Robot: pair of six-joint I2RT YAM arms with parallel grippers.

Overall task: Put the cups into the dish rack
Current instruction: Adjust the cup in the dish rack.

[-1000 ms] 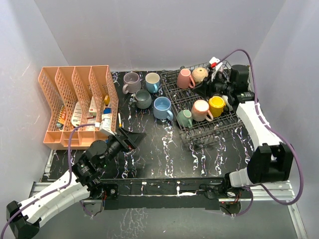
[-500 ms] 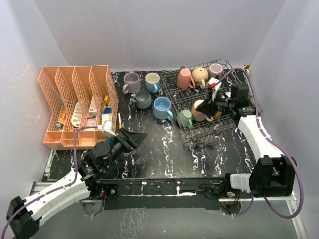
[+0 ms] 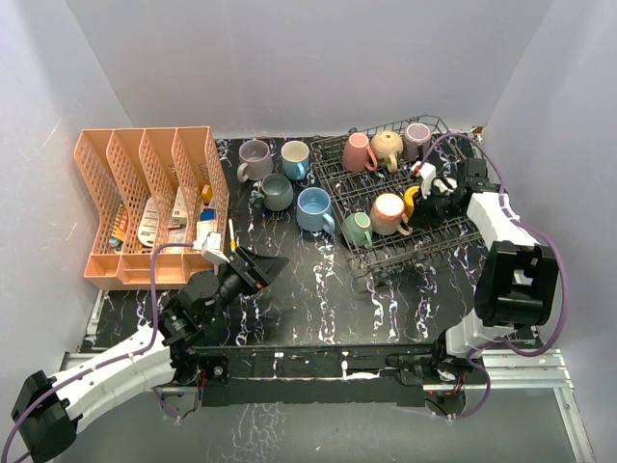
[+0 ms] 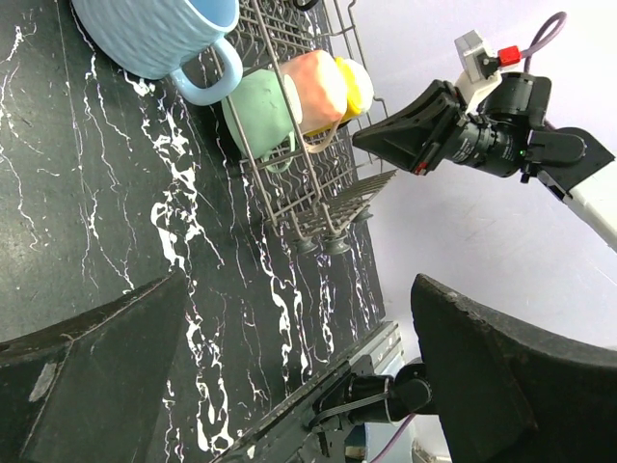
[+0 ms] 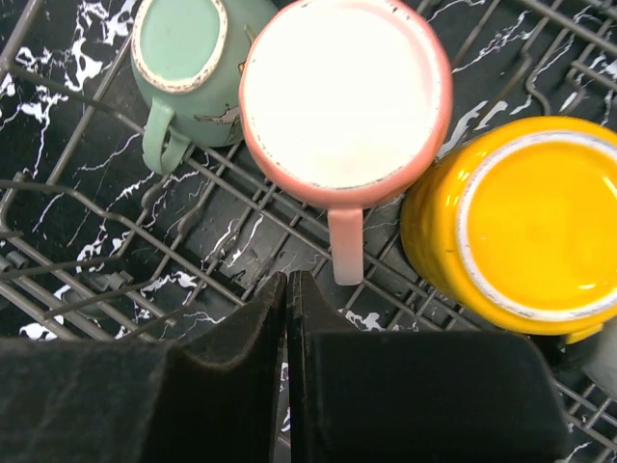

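Note:
The dark wire dish rack (image 3: pixel 434 241) stands at the right. It holds pink (image 3: pixel 359 151), tan (image 3: pixel 388 145), mauve (image 3: pixel 417 135), green (image 3: pixel 359 229), salmon-pink (image 3: pixel 388 213) and yellow (image 3: pixel 413 198) cups. On the table stand mauve (image 3: pixel 254 159), white-and-blue (image 3: pixel 295 159), grey (image 3: pixel 277 191) and blue (image 3: pixel 314 209) cups. My right gripper (image 3: pixel 429 198) is shut and empty over the rack; in the right wrist view (image 5: pixel 287 282) it hovers by the salmon cup's (image 5: pixel 344 92) handle, between the green (image 5: pixel 183 43) and yellow (image 5: pixel 525 222) cups. My left gripper (image 3: pixel 260 270) is open and empty above the table (image 4: pixel 299 289).
An orange plastic organiser (image 3: pixel 145 203) with papers and small items stands at the left, close to my left gripper. The enclosure walls are close behind and to both sides. Bare marbled table (image 3: pixel 318 289) lies between the grippers.
My right gripper has moved from the rack's back right corner, uncovering the mauve cup there, to the front row by the yellow cup. My left arm has edged slightly right.

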